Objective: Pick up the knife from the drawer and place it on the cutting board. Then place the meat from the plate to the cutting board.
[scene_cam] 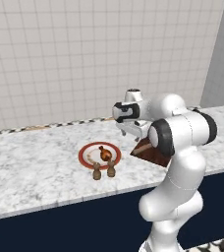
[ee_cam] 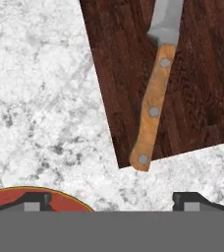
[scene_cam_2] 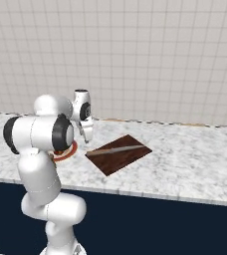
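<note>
The knife lies flat on the dark wooden cutting board, its wooden handle reaching the board's near corner and its blade pointing away. My gripper hangs open and empty above the bare counter between the board and the red-rimmed plate. From the base views the gripper points down, just right of the plate, which carries the meat. My arm covers part of the cutting board. The drawer is out of view.
Two small brown shakers stand at the plate's front edge. The marble counter runs left and right along a tiled wall. Dark navy cabinet fronts sit below the counter's edge.
</note>
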You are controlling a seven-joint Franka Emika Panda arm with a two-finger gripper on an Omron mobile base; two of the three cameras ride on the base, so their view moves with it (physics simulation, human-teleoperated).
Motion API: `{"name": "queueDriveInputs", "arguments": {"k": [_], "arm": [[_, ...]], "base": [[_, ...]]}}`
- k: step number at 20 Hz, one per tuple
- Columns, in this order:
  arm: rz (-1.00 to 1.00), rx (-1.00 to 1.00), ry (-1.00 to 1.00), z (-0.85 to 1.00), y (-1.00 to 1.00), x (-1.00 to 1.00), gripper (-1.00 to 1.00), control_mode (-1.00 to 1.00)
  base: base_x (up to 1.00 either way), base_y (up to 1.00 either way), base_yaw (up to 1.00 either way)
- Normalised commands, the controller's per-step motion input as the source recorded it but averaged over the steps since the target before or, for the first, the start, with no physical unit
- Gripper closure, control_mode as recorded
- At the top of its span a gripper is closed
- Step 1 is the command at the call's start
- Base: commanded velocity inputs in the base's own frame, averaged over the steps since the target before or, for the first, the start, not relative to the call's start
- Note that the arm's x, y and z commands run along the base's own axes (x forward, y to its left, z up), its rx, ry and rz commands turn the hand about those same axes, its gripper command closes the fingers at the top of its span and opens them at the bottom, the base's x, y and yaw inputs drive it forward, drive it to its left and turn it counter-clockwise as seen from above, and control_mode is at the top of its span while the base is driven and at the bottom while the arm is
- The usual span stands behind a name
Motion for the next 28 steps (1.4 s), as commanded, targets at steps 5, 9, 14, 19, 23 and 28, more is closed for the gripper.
{"name": "queueDriveInputs", "arguments": {"k": [5,9,14,19,23,28], "arm": [[0.42,-0.01,0.00,0.04,0.99,0.00,-1.00,-1.00],[0.43,0.00,0.00,-0.06,0.79,0.00,-1.00,-1.00],[0.35,0.00,0.03,-0.28,0.42,0.02,-1.00,-1.00],[0.30,0.00,0.07,-0.38,0.14,0.00,-1.00,-1.00],[0.23,0.00,0.07,-0.29,0.03,0.00,-1.00,-1.00],[0.17,0.00,0.06,-0.29,0.00,0.00,-1.00,-1.00]], "base": [[0.00,0.00,0.00],[0.00,0.00,0.00],[0.00,0.00,0.00],[0.00,0.00,0.00],[0.00,0.00,0.00],[0.00,0.00,0.00]]}}
